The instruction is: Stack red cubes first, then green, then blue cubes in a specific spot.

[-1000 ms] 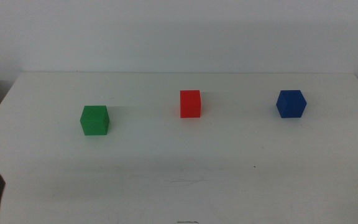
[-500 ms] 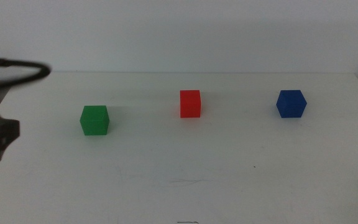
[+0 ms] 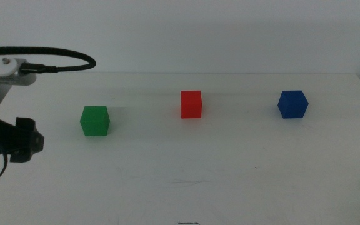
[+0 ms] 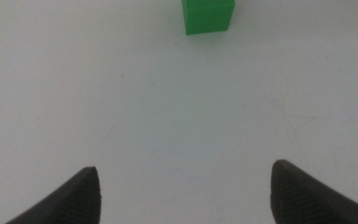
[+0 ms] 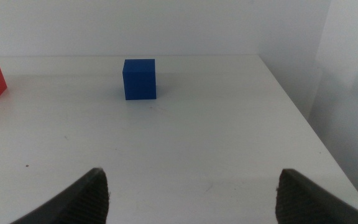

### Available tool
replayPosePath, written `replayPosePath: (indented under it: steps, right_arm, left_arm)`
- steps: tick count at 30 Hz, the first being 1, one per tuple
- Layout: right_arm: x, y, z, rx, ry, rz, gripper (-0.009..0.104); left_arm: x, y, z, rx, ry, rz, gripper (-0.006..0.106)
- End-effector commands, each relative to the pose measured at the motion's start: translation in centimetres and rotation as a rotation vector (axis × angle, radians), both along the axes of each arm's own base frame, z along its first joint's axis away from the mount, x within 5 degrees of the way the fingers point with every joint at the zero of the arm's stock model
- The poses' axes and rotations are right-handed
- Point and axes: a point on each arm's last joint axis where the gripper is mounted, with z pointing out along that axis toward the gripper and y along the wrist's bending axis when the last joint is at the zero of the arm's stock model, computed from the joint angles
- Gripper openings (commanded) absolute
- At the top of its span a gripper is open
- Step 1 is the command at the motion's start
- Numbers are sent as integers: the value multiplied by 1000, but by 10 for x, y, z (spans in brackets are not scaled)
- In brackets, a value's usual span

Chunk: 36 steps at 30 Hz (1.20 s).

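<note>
Here the three cubes stand in one row on the white table, well apart, nothing stacked yet. The red cube sits in the middle — a sensible base, so the stacking spot is probably there, though no mark shows it. The green cube is on the left side, the blue cube on the right. The left gripper hovers above the table near the green cube, its jaws spread wide and holding nothing — likely approaching it. The right gripper waits out of the middle view, jaws wide too, facing the blue cube.
</note>
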Motion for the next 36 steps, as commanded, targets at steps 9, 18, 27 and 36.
replayPosePath:
  steps: [9,18,27,36]
  right_arm:
    - [-1,-1,16,-24,-117,-6,94]
    - [-1,-1,16,-24,-117,-6,94]
    - [-1,-1,16,-24,-117,-6,94]
    - [-1,-1,16,-24,-117,-6,94]
  left_arm:
    - [44,-20,28,-50,10,31,93]
    - [116,-92,38,-43,32,-13,93]
    - [188,-166,34,-74,82,-23,93]
    - [231,-214,10,-82,114,-17,93]
